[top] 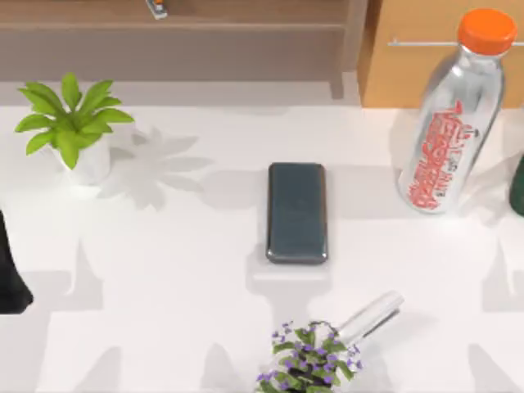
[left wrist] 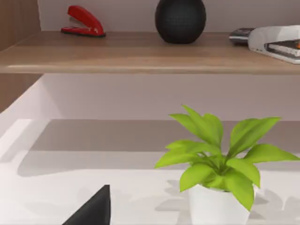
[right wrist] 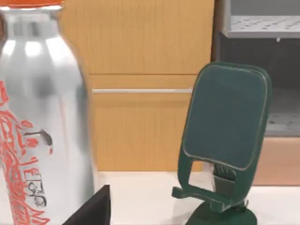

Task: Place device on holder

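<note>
The device, a flat dark grey smartphone, lies face up at the middle of the white table with nothing touching it. The holder is a dark green stand with a tilted back plate and a thin ledge. It stands beside the silver bottle, and a sliver of it shows at the table's right edge. My left gripper is a dark shape at the table's left edge, well away from the phone. A dark wedge of my right gripper sits low in the right wrist view, short of the bottle and the holder.
The silver bottle with an orange cap stands at the back right. A green plant in a white pot is at the back left. A purple-flowered plant sits at the front. A shelf holds a red stapler.
</note>
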`<action>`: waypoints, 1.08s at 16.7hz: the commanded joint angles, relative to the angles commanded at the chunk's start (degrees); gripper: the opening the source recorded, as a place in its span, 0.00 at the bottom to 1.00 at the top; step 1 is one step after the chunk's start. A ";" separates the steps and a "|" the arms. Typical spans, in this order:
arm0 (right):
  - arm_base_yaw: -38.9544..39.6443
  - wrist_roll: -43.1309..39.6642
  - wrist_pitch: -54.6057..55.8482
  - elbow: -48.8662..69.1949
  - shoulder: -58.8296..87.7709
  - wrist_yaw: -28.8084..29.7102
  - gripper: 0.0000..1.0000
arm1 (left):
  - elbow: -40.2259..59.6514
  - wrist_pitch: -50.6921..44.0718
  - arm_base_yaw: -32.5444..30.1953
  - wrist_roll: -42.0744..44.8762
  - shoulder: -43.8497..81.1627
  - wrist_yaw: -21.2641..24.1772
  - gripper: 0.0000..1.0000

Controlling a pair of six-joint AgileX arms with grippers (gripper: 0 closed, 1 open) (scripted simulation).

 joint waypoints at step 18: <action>22.33 20.77 -36.82 67.16 68.47 -3.60 1.00 | 0.00 0.00 0.00 0.00 0.00 0.00 1.00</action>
